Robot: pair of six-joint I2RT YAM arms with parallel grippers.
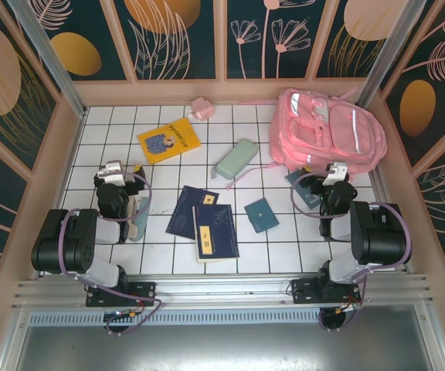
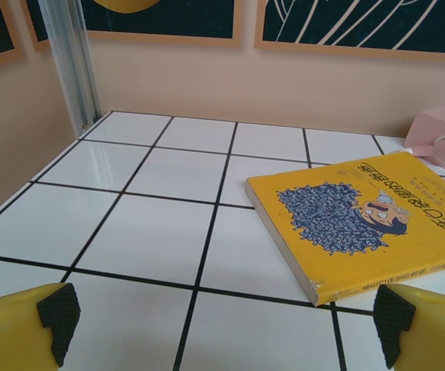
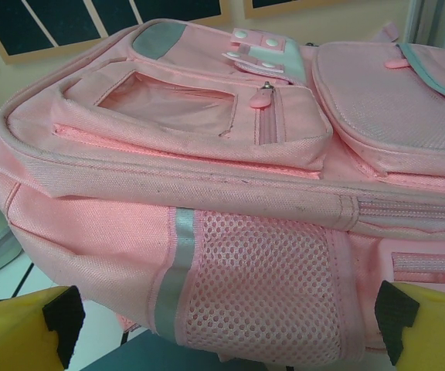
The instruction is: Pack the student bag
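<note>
Left gripper (image 1: 123, 175) hovers over the left side of the table (image 1: 114, 131), jaws wide apart, nothing between the pads (image 2: 59, 321). In my left wrist view the tile ahead is bare, and the yellow book (image 2: 361, 224) lies flat ahead and to the right, near but not touching. A small pink object (image 2: 443, 139) sits beyond it by the far wall. Mid-table are two blue books (image 1: 203, 220), overlapping, with the pale-green case (image 1: 235, 161) beyond them and a small teal book (image 1: 261, 215) to their right. All are loose and none is in the bag yet. Right gripper (image 1: 332, 175) is also spread wide and holds nothing. It hangs over a dark book (image 1: 304, 192) just in front of the bag (image 1: 327, 127). The bag lies flat in the far right corner, front pockets up. Its long axis seems to run across the table, roughly left to right. Its mesh side pocket (image 3: 261, 286) faces my right gripper straight ahead, close, not touching. Zips look closed from here, and I cannot make out the main opening. Judgement: the right arm is far nearer the bag, so opening it falls to that side. The left arm is better placed to bring over the yellow book.
</note>
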